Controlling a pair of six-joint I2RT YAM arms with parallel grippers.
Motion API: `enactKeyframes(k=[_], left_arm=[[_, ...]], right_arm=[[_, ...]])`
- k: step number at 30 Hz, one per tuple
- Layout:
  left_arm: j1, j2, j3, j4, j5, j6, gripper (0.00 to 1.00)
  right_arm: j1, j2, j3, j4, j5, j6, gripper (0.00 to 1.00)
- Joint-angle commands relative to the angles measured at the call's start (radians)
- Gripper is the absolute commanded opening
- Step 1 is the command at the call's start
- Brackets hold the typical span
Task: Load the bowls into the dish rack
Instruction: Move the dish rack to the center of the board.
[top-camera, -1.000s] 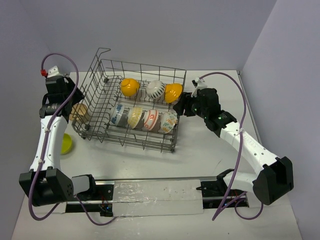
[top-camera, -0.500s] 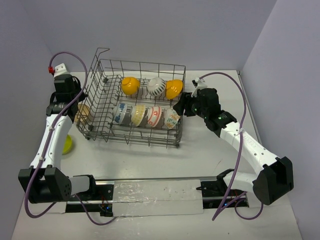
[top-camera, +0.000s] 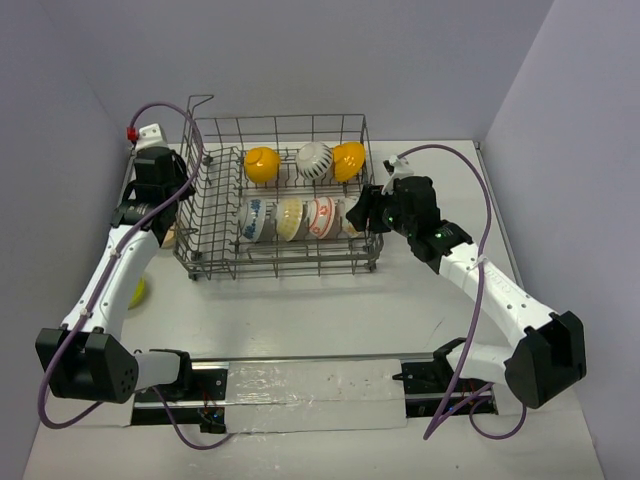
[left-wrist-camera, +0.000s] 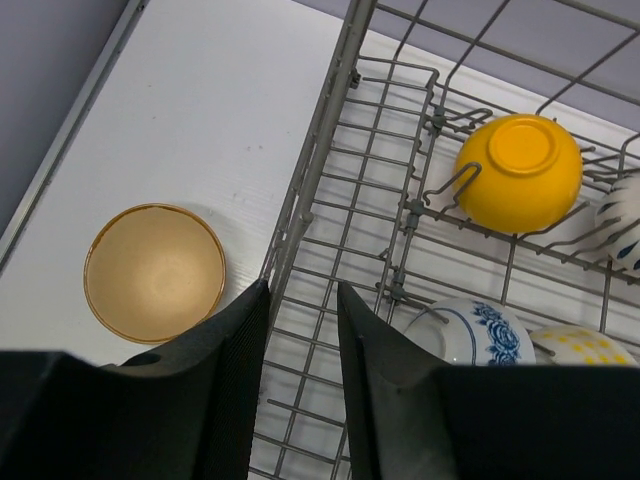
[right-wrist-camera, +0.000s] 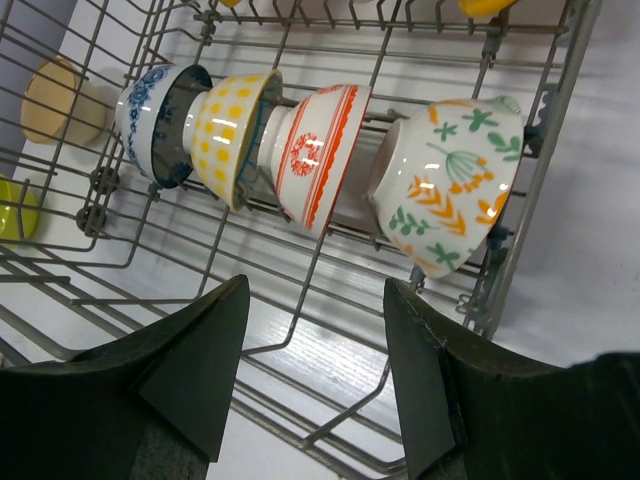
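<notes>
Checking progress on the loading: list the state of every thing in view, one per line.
dish rack: on table, partly loaded
racked bowls: seven, among the tines
tan bowl: upright on table, unloaded
lime green bowl: on table, unloaded
left gripper: open, over rack's wall
right gripper: open, empty

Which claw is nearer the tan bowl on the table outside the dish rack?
Left. The left claw sits over the side wall of the grey wire dish rack, just beside the round tan bowl; the right claw is at the rack's opposite end.
</notes>
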Motion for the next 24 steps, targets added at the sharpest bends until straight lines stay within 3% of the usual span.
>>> enactKeyframes(k=[1,13,19,21,23,24], left_arm=[[-0.055,0.028,-0.004,-0.14,0.161,-0.017,0.38],[-0.063,0.053,0.013,-0.209,-0.052,-0.073,0.36],[-0.063,0.054,0.024,-0.203,-0.044,-0.073,0.36],[-0.063,0.083,0.03,-0.215,-0.018,-0.063,0.33],[-0.063,0.091,0.021,-0.208,0.018,-0.048,0.24],[-0.063,0.088,0.009,-0.193,0.032,-0.042,0.15]], right_arm=[[-0.006,0.009,0.022,0.01,0.01,-0.017,0.64],[-0.007,0.013,0.017,0.015,0.01,-0.014,0.64],[-0.007,0.012,0.013,0.019,0.009,-0.016,0.64],[-0.007,0.012,0.013,0.018,0.009,-0.016,0.64],[-0.009,0.012,0.013,0.018,0.012,-0.017,0.64],[-0.007,0.012,0.01,0.018,0.013,-0.017,0.64]])
